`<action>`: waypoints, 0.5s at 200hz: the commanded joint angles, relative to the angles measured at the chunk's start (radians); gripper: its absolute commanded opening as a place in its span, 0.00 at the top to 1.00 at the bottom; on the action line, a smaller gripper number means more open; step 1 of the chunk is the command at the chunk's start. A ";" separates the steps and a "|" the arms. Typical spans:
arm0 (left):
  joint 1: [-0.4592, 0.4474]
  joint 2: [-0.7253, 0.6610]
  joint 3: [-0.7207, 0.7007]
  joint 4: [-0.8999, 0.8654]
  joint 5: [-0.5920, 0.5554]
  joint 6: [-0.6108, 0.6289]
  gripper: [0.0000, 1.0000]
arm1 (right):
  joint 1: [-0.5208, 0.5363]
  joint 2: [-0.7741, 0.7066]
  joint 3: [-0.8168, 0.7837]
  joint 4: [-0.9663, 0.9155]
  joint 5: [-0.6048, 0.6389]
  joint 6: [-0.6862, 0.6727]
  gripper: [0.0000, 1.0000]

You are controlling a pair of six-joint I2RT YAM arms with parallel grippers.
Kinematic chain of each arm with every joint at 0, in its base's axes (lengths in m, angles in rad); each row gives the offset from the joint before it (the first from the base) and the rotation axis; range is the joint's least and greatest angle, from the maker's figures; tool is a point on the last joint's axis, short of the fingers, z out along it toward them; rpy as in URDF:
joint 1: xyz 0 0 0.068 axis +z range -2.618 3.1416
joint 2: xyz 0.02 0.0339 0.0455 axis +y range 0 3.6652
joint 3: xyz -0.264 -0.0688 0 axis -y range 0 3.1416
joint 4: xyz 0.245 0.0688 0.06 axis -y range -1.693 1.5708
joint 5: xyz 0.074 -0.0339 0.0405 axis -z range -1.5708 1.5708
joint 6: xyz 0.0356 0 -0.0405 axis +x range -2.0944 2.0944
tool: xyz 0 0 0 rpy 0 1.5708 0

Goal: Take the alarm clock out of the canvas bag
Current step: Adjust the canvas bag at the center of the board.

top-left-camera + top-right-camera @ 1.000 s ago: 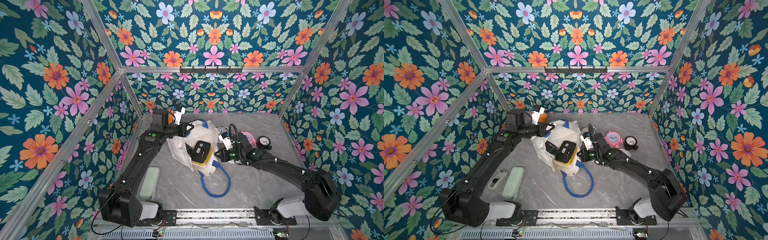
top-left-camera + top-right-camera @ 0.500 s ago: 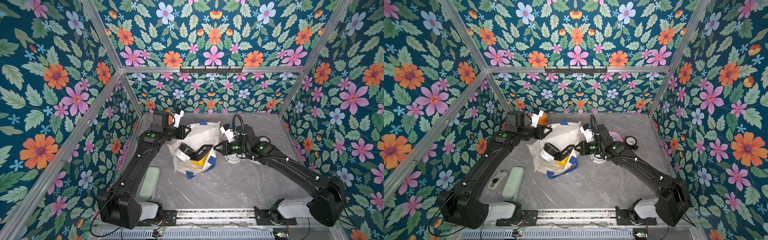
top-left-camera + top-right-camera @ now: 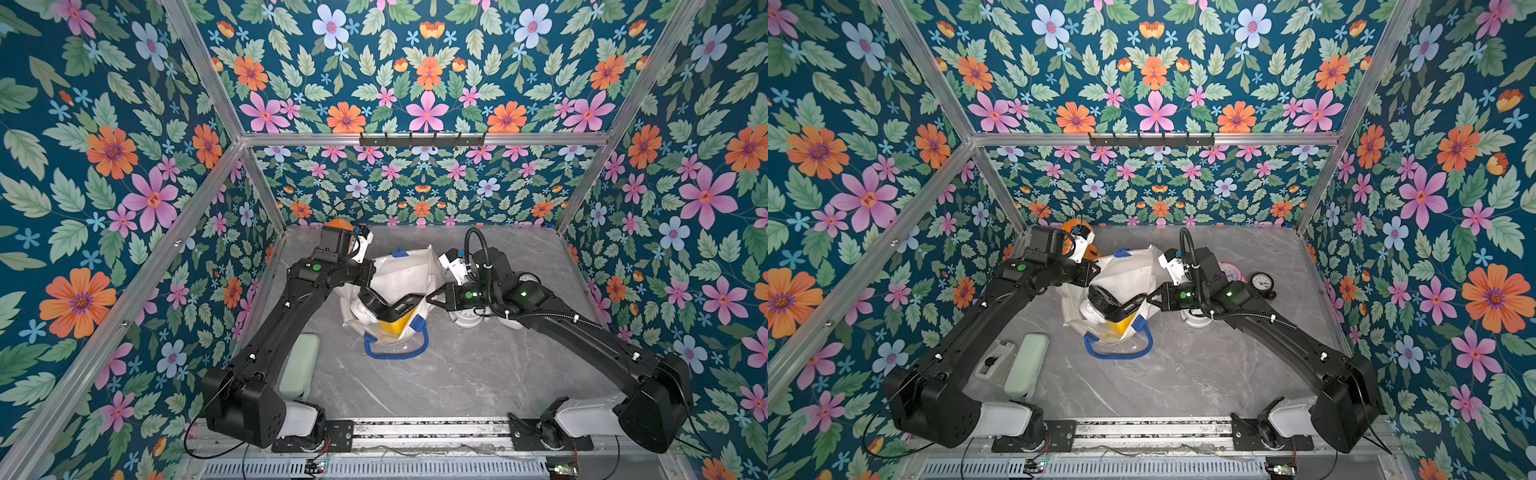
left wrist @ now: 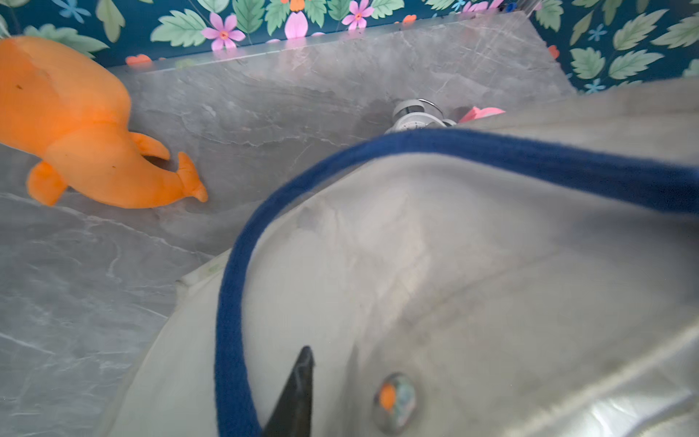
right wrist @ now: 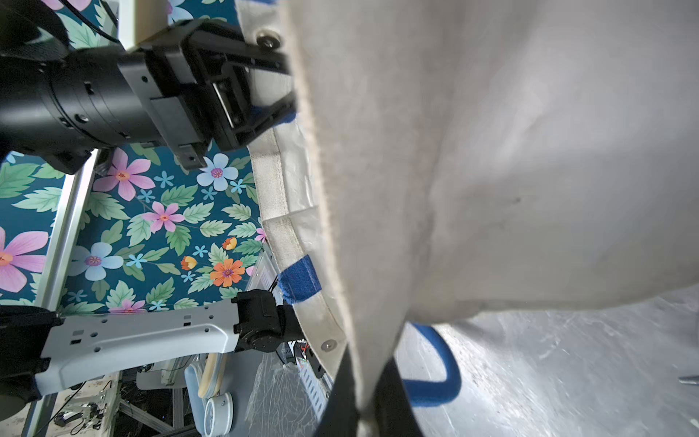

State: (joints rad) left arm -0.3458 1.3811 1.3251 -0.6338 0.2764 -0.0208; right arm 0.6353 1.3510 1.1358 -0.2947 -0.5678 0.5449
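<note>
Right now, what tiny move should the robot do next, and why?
Probably tip the white canvas bag with blue handles a bit more. The left jaws and right jaws are shut on its cloth, so neither can reach in, and a black-and-yellow boxy thing sits in its open mouth.

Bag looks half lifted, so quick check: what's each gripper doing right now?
Left gripper: closed on the canvas bag at its rim.
Right gripper: closed on the canvas bag's fabric.
</note>
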 commanded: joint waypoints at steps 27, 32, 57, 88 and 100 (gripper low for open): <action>-0.049 -0.013 0.048 0.043 -0.161 0.069 1.00 | 0.006 -0.041 -0.045 0.062 -0.110 -0.033 0.97; -0.053 -0.016 0.049 0.049 -0.158 0.078 1.00 | 0.005 -0.050 -0.045 0.049 -0.111 -0.044 0.95; -0.056 -0.018 0.048 0.059 -0.117 0.109 1.00 | 0.006 -0.114 -0.029 -0.056 -0.066 -0.184 0.72; -0.058 -0.005 0.058 0.045 -0.065 0.105 1.00 | 0.006 -0.201 0.045 -0.248 0.086 -0.415 0.58; -0.060 0.001 0.064 0.037 -0.039 0.104 1.00 | 0.005 -0.231 0.062 -0.276 0.124 -0.469 0.56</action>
State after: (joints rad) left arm -0.4042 1.3735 1.3750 -0.6220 0.1799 0.0631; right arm 0.6395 1.1629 1.1683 -0.4522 -0.5480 0.2703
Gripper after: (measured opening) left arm 0.061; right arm 0.424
